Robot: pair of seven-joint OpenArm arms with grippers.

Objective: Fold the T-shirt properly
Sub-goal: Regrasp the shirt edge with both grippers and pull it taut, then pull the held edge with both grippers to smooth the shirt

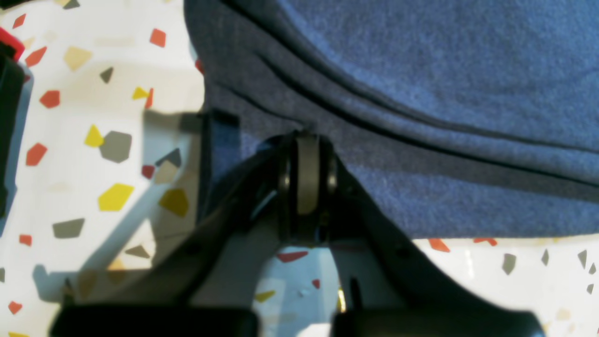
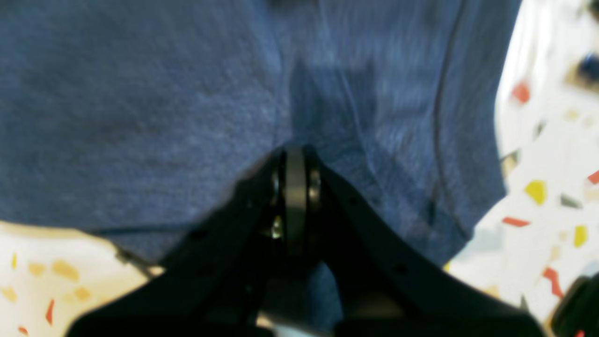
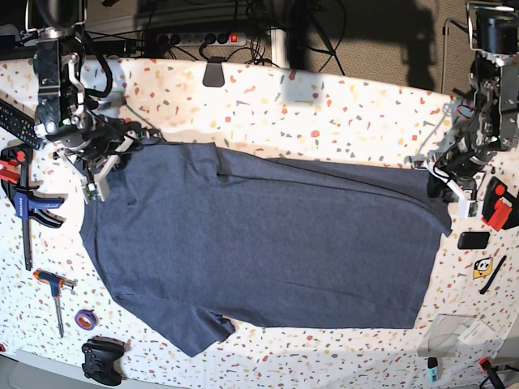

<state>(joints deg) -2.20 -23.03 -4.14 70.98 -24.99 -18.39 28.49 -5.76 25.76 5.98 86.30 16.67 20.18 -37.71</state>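
The T-shirt [image 3: 268,243] lies spread across the tabletop [image 3: 324,105]. Each claw is pinched onto its far long edge: left claw [image 1: 306,140] at the hem corner, right claw [image 2: 295,154] near the shoulder, probably to drag the T-shirt back toward the arms and straighten it.

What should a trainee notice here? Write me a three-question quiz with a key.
1. True or false: in the base view, the T-shirt lies with white lettering facing up.
2. Pick one: the left gripper is A) open, B) shut on the T-shirt's edge, C) hidden.
3. Short answer: what does the right gripper pinch?

Key: 1 false, the plain side is up; 2 B; 3 the T-shirt.
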